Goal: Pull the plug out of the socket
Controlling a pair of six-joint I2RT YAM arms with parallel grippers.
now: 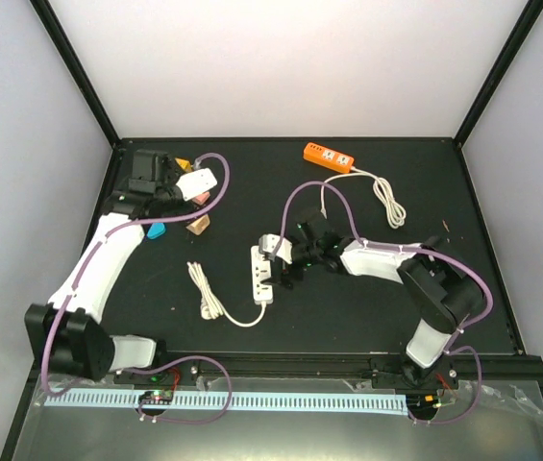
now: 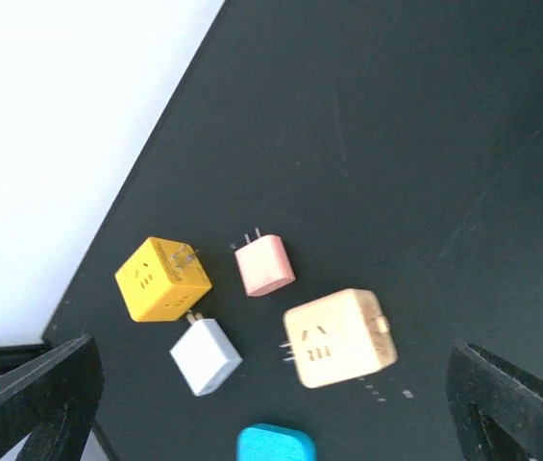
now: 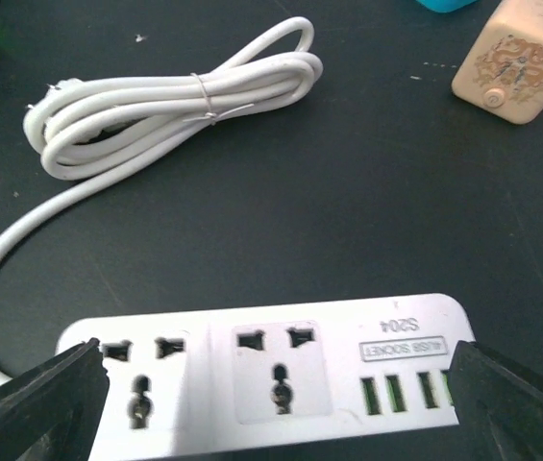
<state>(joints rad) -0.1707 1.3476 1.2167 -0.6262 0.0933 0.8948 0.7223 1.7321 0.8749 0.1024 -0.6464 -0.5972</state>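
A white power strip [image 1: 262, 274] lies mid-table, and its bundled cord [image 1: 209, 293] lies to its left. In the right wrist view the strip [image 3: 271, 370] shows two empty sockets and green USB ports, with no plug in it. My right gripper [image 1: 283, 261] is open just over the strip, its fingers [image 3: 40, 403] standing wide apart. My left gripper [image 1: 170, 187] is open and empty at the far left [image 2: 271, 370], above loose cube adapters and plugs: yellow [image 2: 162, 279], pink [image 2: 264, 264], white [image 2: 206, 355], beige [image 2: 340, 338], blue [image 2: 276, 444].
An orange power strip [image 1: 329, 157] with a white cord [image 1: 386, 202] lies at the back right. The beige cube [image 3: 516, 62] and the coiled cord [image 3: 175, 106] lie to the left of the white strip. The table's raised black frame [image 1: 108, 192] runs beside the left gripper.
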